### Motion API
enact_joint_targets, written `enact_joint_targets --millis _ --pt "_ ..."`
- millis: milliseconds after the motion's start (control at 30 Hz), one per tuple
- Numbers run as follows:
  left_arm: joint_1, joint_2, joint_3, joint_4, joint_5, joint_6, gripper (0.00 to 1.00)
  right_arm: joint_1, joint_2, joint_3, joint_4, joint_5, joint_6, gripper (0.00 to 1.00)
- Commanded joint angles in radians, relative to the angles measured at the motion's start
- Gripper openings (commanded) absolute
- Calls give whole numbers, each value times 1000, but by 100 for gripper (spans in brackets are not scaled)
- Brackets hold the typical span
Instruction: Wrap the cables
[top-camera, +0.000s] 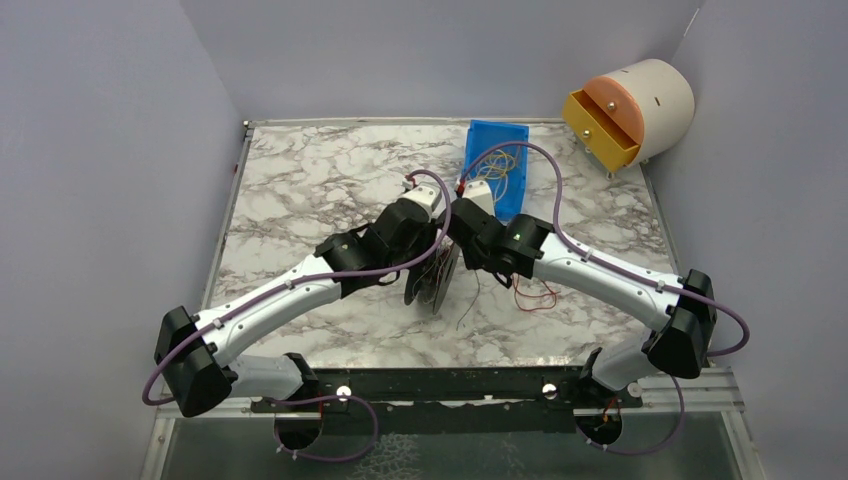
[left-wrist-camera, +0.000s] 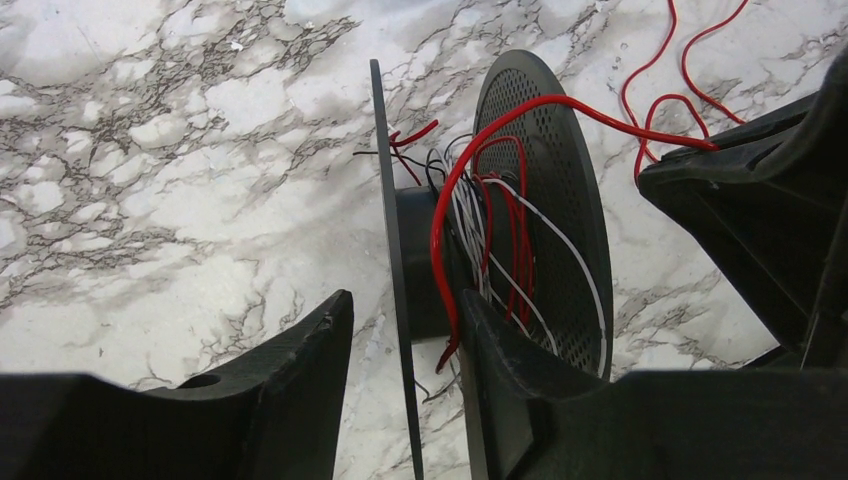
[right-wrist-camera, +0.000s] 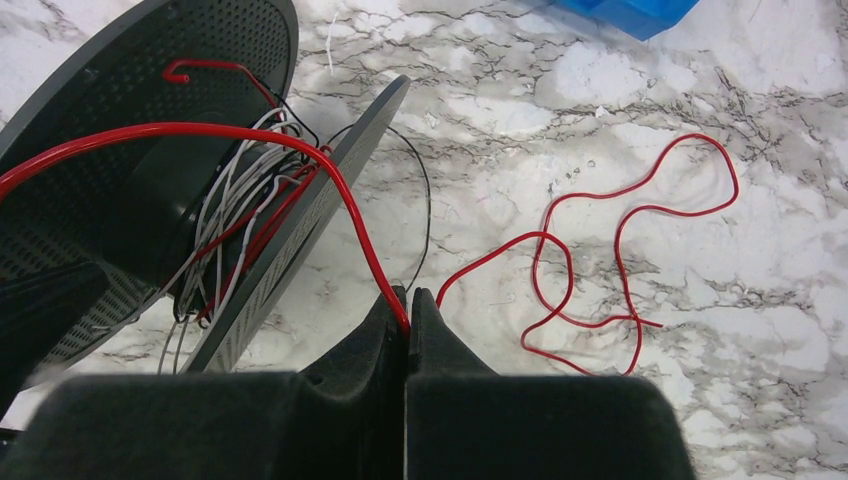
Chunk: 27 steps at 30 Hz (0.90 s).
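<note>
Top external view: a marble-patterned table (top-camera: 300, 190) carries one black spool (top-camera: 432, 280), standing on edge between the two arm heads, which crowd over it and hide both sets of fingers from above. One blue bin (top-camera: 497, 165) holding loose wires sits behind the arms, and one round white drawer unit (top-camera: 640, 105) with a yellow drawer stands off the far right corner. The left wrist view shows the spool's two perforated discs joined by a dark hub. The left gripper (left-wrist-camera: 405, 300) has its fingers spread and straddles the nearer disc (left-wrist-camera: 388, 200), with marble visible between the outer finger and that disc. Its inner finger reaches between the discs, beside the hub. Several thin strands (left-wrist-camera: 500, 230), white, red and dark, are wound around the hub. The right wrist view shows the right gripper (right-wrist-camera: 408, 295) with its fingers pressed together, pinching one red cable (right-wrist-camera: 362, 235) at the tips. From the pinch this cable arches up over the rim of the nearer disc towards the hub. On the other side of the fingers, its free length lies in loose loops on the table.
</note>
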Motion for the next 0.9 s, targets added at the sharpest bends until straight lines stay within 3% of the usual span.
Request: enact_joint_targets --millis 0,333,533,867 --pt "7 4 -15 25 28 7 43 9 16 16 25 30 -9 1" --pt "14 22 -38 37 42 10 26 11 27 20 26 34 -12 1" --pt "16 18 -44 37 45 19 0 13 25 23 32 62 -10 1" --pt "16 -40 -48 21 54 53 0 12 34 19 47 162 -27 1"
